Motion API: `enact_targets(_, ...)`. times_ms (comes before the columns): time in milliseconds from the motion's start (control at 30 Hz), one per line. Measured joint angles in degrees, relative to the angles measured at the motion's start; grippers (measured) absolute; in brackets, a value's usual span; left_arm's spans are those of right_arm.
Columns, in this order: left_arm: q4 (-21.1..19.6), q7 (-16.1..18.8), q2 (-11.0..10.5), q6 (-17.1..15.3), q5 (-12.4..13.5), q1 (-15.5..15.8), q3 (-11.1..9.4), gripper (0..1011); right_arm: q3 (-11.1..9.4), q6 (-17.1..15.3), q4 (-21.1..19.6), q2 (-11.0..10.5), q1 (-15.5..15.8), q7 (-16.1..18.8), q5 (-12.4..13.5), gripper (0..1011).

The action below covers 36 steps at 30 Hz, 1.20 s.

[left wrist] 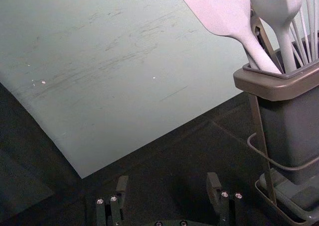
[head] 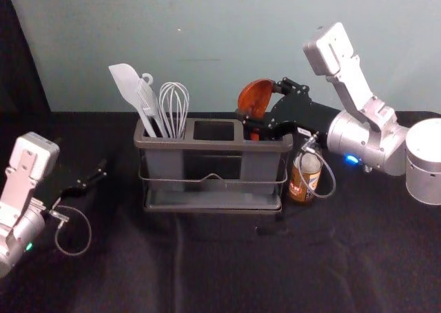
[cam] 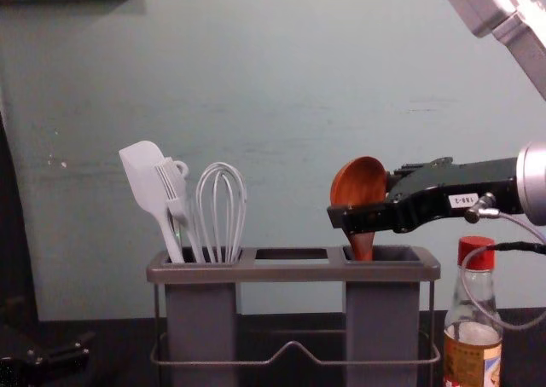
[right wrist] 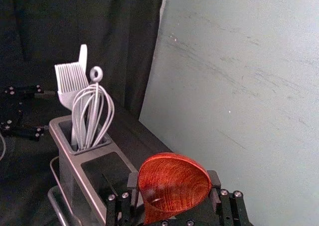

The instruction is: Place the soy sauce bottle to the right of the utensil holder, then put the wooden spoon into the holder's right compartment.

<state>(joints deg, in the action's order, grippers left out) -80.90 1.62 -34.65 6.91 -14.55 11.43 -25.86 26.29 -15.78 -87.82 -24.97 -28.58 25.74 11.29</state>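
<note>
At the far left, the left gripper (head: 95,178) hangs low beside the holder, near but apart from it. Its fingers are spread apart with nothing between them.

Next come the white spatula (head: 127,83), the white brush (cam: 171,181) and the whisk (head: 173,105), all standing in the left compartment of the utensil holder (head: 207,145). The spatula leans outward to the left; the whisk stands nearer the middle compartment.

Over the holder's right compartment is the wooden spoon (head: 253,94), bowl up and handle down — the chest view shows the handle passing below the rim into that compartment. The bowl sits above the rim, directly between the fingers of the right gripper (head: 258,100), which reaches in from the right. That gripper is clamped on the bowl, one finger against each side edge; in the chest view the nearer finger crosses in front of the bowl's lower part.

Farthest right of these, the soy sauce bottle (cam: 473,353) stands upright on the dark table (head: 207,265), just beside the holder's right end. It is below the right arm and to the right of the right gripper's fingertips, with a looped cable (head: 334,182) hanging partly in front of it.
</note>
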Motion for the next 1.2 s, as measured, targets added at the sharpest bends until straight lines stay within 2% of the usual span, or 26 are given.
enact_targets(600, 0.00, 0.00, 0.00, 0.00, 0.00, 0.00, 0.00, 1011, 0.07, -0.86, -0.20, -0.27, 0.17, 0.30, -0.50, 841)
enact_targets(833, 0.00, 0.00, 0.00, 0.00, 0.00, 0.00, 0.00, 1011, 0.09, -0.83, -0.15, -0.24, 0.19, 0.34, -0.51, 1002)
enact_targets(1200, 0.00, 0.00, 0.00, 0.00, 0.00, 0.00, 0.00, 1011, 0.06, -0.71, -0.16, -0.24, 0.16, 0.34, -0.50, 1002)
